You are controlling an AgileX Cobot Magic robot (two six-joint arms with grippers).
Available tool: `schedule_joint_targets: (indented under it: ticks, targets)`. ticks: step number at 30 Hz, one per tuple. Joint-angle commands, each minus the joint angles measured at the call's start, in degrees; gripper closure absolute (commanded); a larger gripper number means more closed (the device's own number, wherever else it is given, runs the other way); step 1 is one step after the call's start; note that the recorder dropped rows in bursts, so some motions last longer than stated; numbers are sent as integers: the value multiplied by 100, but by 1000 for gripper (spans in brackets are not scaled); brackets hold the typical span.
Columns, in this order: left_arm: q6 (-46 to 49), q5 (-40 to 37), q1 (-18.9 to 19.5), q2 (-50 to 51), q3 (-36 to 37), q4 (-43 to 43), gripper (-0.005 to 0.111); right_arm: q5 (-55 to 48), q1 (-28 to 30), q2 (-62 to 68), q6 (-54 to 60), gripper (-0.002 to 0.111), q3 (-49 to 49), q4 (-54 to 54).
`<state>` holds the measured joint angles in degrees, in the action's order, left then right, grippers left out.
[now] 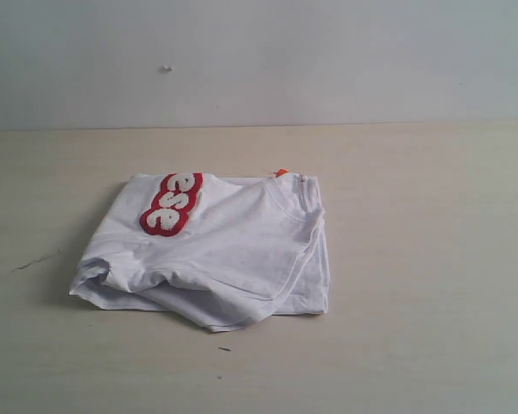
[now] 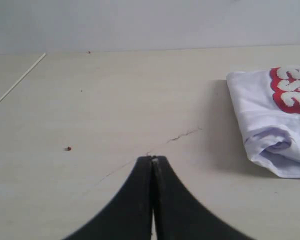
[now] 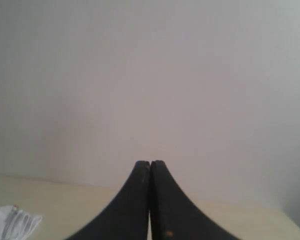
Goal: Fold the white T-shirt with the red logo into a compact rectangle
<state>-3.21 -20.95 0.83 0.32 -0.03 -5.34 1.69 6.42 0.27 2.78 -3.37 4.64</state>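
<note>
On the left, the left end effector (image 2: pixel 153 159) was over the bare desk (image 2: pixel 90 100) with its two black fingers pressed together and nothing between them. A thin dark crack (image 2: pixel 182 135) in the surface ran just beyond its tips, and a tiny red speck (image 2: pixel 68 148) lay near it. To the right of that, about the middle of the desk, lay the white T-shirt (image 1: pixel 233 250), well apart from the left end effector. It was folded into a rough rectangular bundle of several layers, with the near edge loose, rumpled and uneven. The red logo (image 1: pixel 173 204) sat on the far left part of the top layer, showing only the letters "ese", which ran from far to near. The ribbed collar (image 1: pixel 285 200) lay toward the far right corner of the bundle, and a small orange tag (image 1: pixel 281 172) peeked out just behind it. On the right, the right end effector (image 3: pixel 150 163) was also closed tight and empty. It pointed toward the pale wall (image 3: pixel 150 75), and only a corner of the shirt was visible beside it.
</note>
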Motion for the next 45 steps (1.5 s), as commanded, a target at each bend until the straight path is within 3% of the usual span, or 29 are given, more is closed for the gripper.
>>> schedule_joint_targets:
  ticks: [1, 9, 45]
  targets:
    - [-29, 34, 10, -32, 3, 65, 107, -75, 27, -27, -156, 108, 337, 36]
    - [-29, 34, 10, -32, 3, 65, 107, -1719, 27, -27, -185, 108, 337, 27]
    - [-29, 34, 10, -32, 3, 65, 107, -1704, 27, -27, -445, 108, 337, 11]
